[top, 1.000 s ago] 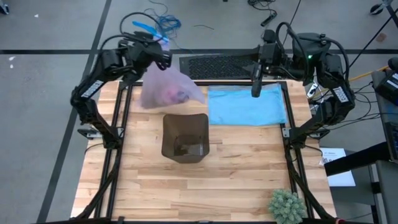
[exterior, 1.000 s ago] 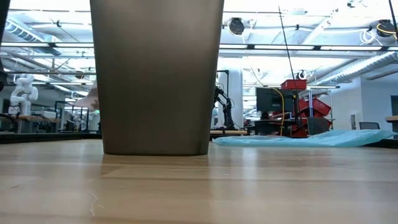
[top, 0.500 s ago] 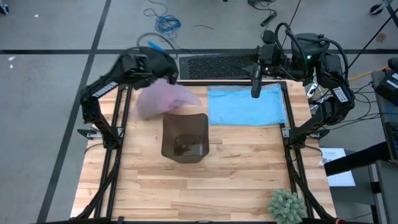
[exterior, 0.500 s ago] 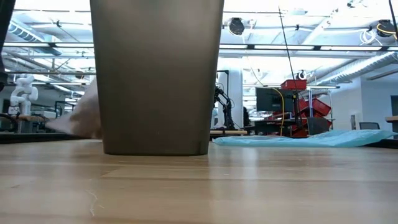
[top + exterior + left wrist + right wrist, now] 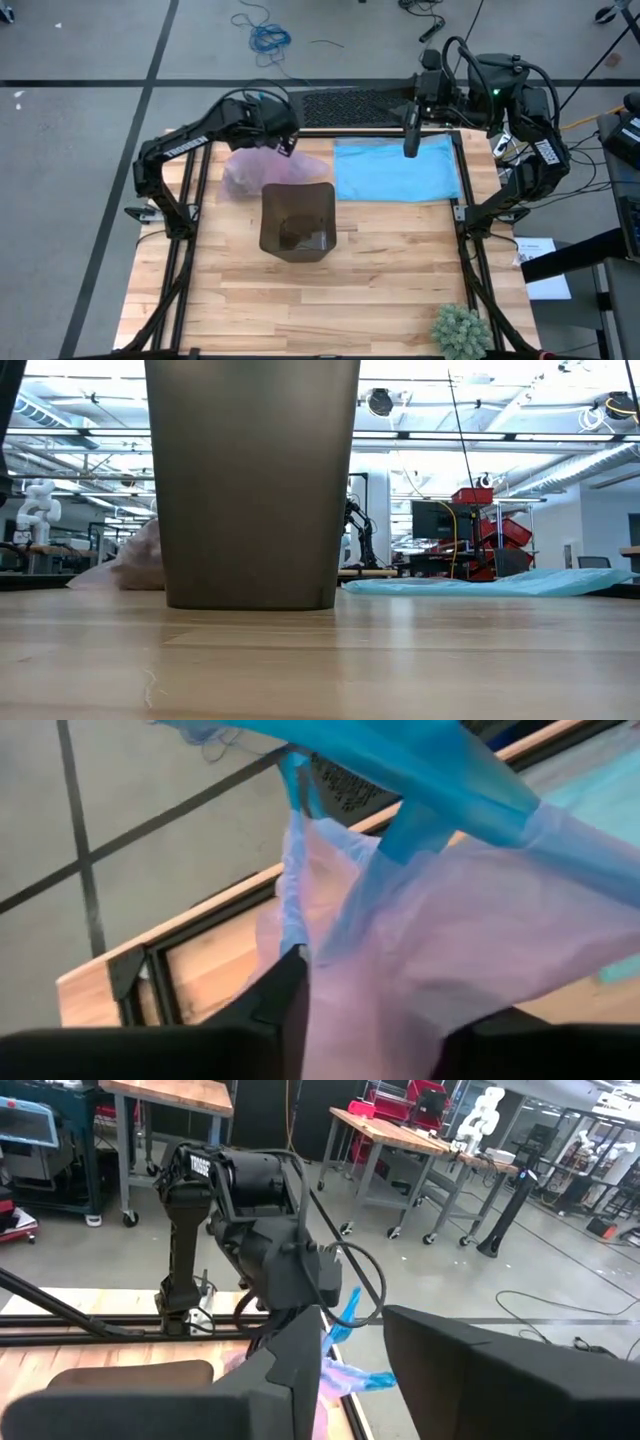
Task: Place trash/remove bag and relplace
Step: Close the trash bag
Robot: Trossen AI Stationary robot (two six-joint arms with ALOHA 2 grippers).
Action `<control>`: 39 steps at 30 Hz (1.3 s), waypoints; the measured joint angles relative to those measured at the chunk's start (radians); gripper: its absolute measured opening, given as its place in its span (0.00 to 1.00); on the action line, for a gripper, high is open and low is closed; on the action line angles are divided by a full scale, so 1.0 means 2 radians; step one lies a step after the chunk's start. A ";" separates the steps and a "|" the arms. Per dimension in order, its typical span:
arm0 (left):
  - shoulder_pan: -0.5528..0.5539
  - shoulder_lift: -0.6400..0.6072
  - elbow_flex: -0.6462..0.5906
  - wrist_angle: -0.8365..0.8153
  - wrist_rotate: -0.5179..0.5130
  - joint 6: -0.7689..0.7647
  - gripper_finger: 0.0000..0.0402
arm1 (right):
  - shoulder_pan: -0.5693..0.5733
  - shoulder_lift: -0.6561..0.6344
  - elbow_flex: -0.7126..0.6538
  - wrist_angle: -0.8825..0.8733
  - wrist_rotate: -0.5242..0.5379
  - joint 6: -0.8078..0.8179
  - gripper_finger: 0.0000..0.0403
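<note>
Bag (image 5: 262,172) down on worktop (image 5: 300,300) just behind bin (image 5: 297,220). L hand (image 5: 283,143) above bag: grip state unclear; confirm release, lift straight. R hand (image 5: 411,147) spread, idle.

The left arm is bent at the elbow and reaches inward across the far-left part of the bench, its wrist tipped downward, with the left pincer (image 5: 283,143) at the tip pointing toward the bench's middle. In the left wrist view its two dark fingers (image 5: 285,995) stand apart. The right arm is folded up at the far-right corner, its forearm stretched toward the other arm, and the right pincer (image 5: 411,143) is held nearly level with a gap between its fingers (image 5: 300,1355).
</note>
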 joint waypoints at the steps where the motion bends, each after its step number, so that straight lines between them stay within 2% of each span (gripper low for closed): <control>1: 0.000 -0.002 0.004 0.000 0.000 0.000 0.36 | 0.000 0.000 0.000 0.000 0.000 0.000 0.28; 8: 0.003 -0.005 0.059 0.004 0.001 0.005 0.48 | 0.000 0.000 0.000 0.001 0.001 0.004 0.44; 16: 0.003 -0.007 0.120 0.019 0.002 0.052 0.49 | 0.000 0.000 0.000 0.002 0.001 0.010 0.57; 19: 0.003 -0.007 0.123 0.022 0.010 0.053 0.49 | 0.000 0.000 0.000 0.002 0.001 0.010 0.60; 24: 0.003 -0.006 0.142 0.047 0.095 0.066 0.49 | 0.000 0.000 0.000 0.002 0.001 0.010 0.61; 27: 0.002 -0.007 0.154 0.062 0.101 0.106 0.49 | 0.000 0.000 0.000 0.002 0.001 0.010 0.61; 30: 0.003 -0.006 0.168 0.069 0.101 0.105 0.49 | 0.000 0.000 0.000 0.002 0.000 0.010 0.60; 34: 0.004 -0.005 0.166 0.077 0.122 0.081 0.43 | 0.000 0.000 0.000 0.001 -0.001 0.010 0.60; 39: 0.004 0.033 0.158 0.066 0.116 0.102 0.20 | 0.000 0.000 0.000 0.001 -0.002 0.010 0.57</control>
